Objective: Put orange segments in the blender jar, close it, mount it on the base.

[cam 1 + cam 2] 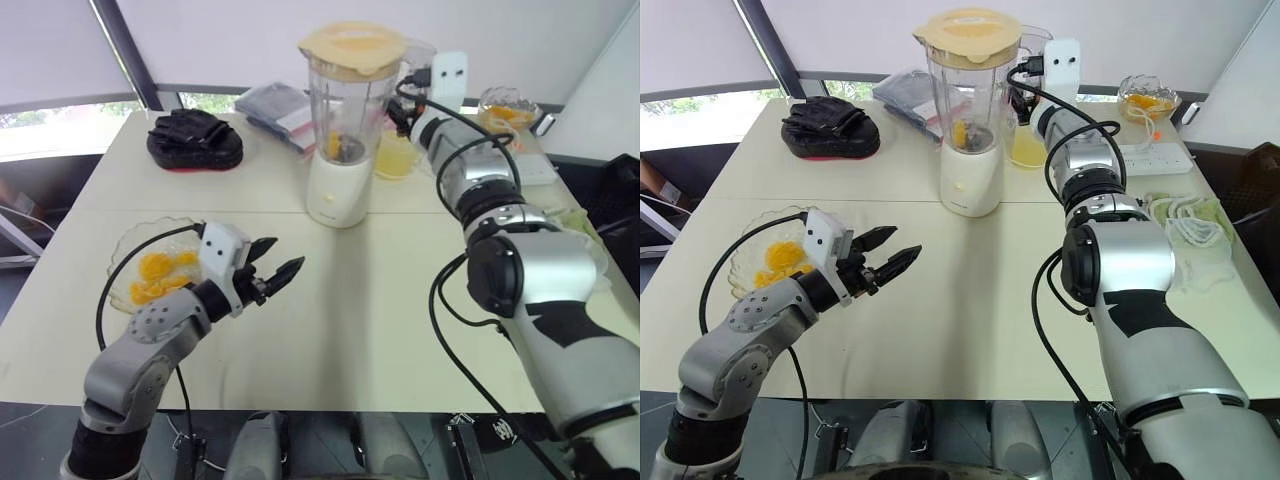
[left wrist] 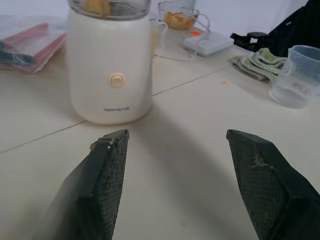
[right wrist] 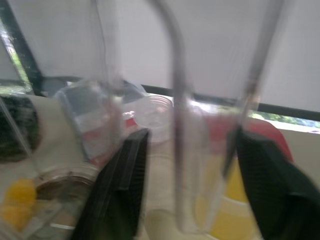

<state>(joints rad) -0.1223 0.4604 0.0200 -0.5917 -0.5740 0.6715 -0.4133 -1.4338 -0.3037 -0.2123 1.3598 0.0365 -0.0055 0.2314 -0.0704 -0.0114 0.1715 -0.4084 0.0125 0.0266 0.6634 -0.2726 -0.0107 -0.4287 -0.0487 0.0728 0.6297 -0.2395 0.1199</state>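
On the base (image 1: pixel 338 195) stands the lidded jar (image 1: pixel 345 110), the right gripper (image 3: pixel 190 150) spread open around its handle (image 3: pixel 177 115). Near the bowl (image 1: pixel 122 252), the left gripper (image 1: pixel 285 254) hovers with jaws released.

Small dark brand lettering, "Joyoung", printed low on the front of the cream blender base (image 2: pixel 95 55), just beneath its round knob (image 2: pixel 117 80); trailing characters too small to read.
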